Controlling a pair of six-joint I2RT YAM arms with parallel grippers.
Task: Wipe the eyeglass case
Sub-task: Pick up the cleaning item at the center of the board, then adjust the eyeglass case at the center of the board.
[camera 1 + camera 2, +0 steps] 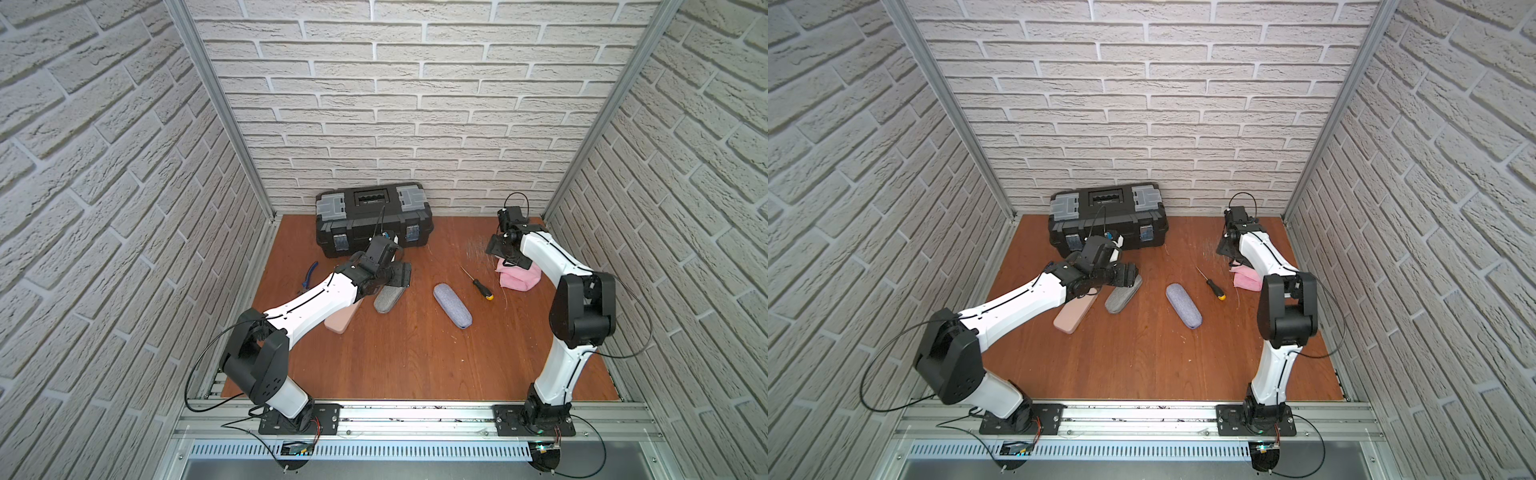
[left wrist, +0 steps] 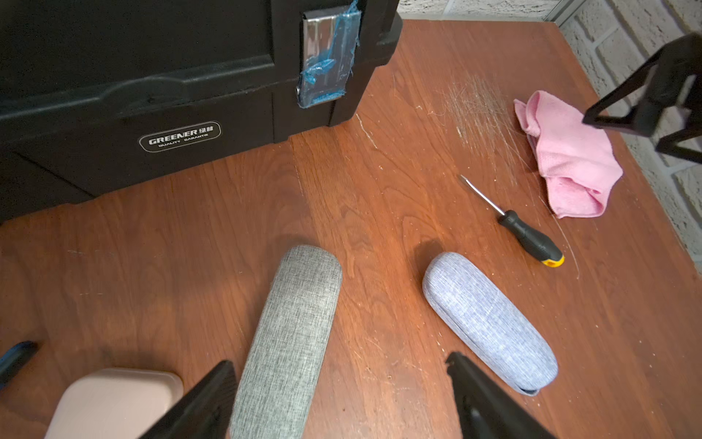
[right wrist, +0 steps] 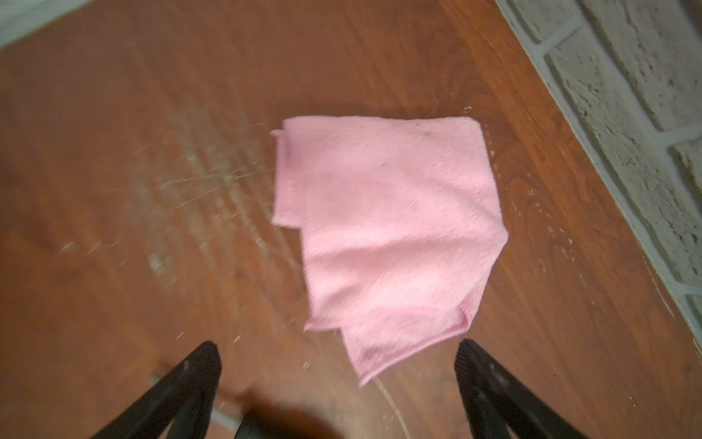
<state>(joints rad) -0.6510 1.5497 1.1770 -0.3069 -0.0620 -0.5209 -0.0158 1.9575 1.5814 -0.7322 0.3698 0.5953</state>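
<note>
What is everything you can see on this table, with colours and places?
table: one, brown wood, cell floor
toolbox: one, black and grey, back of table
blue case: one, pale blue, table centre
grey case: one, grey, left of blue case
pink case: one, beige-pink, partly under left arm
cloth: one, pink, right side
screwdriver: one, black and yellow handle, between blue case and cloth
pliers: one, blue handles, left side
left gripper: one, black, open above grey case
right gripper: one, black, open above cloth
</note>
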